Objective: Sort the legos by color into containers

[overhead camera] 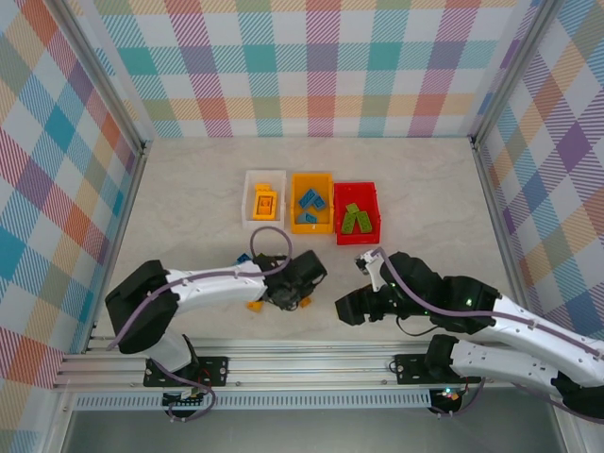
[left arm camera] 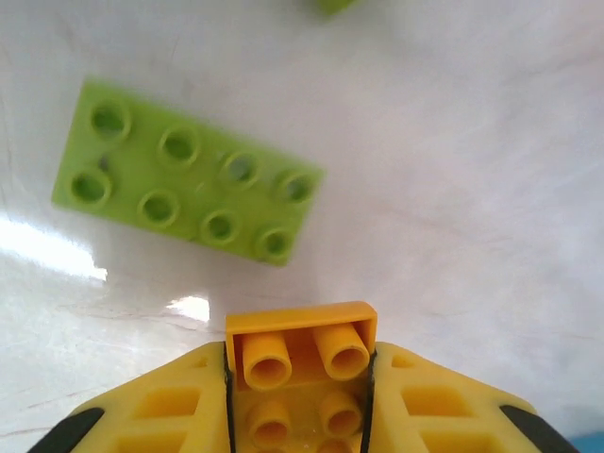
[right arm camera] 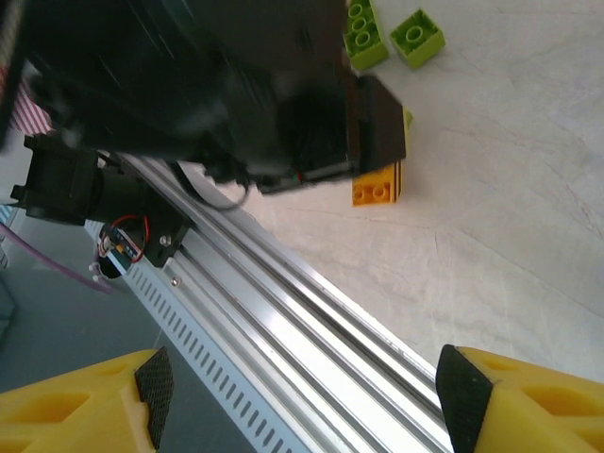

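Note:
My left gripper (left arm camera: 300, 377) is shut on a yellow-orange lego (left arm camera: 300, 344), its underside tubes facing the camera, low over the table. A green eight-stud plate (left arm camera: 189, 184) lies just beyond it. From above, the left gripper (overhead camera: 296, 291) sits in front of the containers: a white bin (overhead camera: 248, 200) with yellow pieces, an orange-yellow bin (overhead camera: 312, 227) with blue ones, and a red bin (overhead camera: 357, 237) with green ones. My right gripper (overhead camera: 347, 307) is open and holds nothing, hanging over the table. Its view shows the held yellow-orange lego (right arm camera: 376, 189) and two green legos (right arm camera: 366, 33).
A blue piece (overhead camera: 243, 257) lies by the left arm. The aluminium rail (right arm camera: 311, 330) runs along the table's near edge. Checked walls close in the left, back and right sides.

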Robot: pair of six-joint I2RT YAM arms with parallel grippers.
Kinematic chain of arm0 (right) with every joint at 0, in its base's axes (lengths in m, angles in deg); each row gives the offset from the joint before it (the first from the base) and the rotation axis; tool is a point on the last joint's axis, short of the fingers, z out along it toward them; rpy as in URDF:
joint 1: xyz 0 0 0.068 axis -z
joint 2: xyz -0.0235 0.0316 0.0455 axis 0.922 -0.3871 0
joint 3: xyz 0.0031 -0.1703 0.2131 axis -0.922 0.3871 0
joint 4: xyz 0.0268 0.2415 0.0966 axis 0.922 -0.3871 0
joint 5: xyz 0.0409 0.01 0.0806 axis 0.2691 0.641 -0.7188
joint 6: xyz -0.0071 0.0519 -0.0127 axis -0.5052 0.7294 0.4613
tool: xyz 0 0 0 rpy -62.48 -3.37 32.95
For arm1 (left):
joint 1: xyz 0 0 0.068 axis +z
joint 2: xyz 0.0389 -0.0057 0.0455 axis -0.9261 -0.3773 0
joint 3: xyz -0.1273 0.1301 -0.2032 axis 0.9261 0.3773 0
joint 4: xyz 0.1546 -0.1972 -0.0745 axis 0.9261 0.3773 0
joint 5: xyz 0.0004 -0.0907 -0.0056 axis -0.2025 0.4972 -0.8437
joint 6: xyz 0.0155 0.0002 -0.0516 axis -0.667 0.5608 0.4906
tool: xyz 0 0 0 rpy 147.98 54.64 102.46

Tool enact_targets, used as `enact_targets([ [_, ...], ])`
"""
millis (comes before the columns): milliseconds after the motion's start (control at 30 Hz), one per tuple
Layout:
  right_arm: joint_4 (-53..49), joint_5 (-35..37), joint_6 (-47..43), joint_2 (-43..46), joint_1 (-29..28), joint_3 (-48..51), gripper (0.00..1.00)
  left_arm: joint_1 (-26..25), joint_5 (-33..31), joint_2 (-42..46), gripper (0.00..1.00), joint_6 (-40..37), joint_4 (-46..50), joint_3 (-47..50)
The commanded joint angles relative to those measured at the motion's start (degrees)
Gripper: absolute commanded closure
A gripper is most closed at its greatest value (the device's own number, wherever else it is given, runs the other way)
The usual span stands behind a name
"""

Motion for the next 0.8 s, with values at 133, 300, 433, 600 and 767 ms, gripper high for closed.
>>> enact_targets([
  [133,12.49,6.54,-1.46,-10.07,-0.39,-3.94,0.25,22.54,2.63,2.57,0.72,-30.62,10.56,-14.91],
  [300,17.08,10.68,-3.15,-16.29,-0.01,-8.05,0.25,31.31,1.41,-9.99,0.73,-45.48,13.71,-31.05],
  [433,17.61,11.09,-2.69,-18.74,1.14,-9.35,0.24,34.45,-0.12,-22.01,0.73,-52.33,15.89,-43.73],
  [600,18.09,9.78,-1.46,-19.16,2.73,-8.33,0.24,36.94,3.35,-33.21,0.72,-54.51,16.18,-54.56],
  [767,17.50,9.14,-0.53,-19.09,3.74,-7.33,0.24,37.61,3.21,-37.26,0.59,-55.41,18.31,-58.97],
])
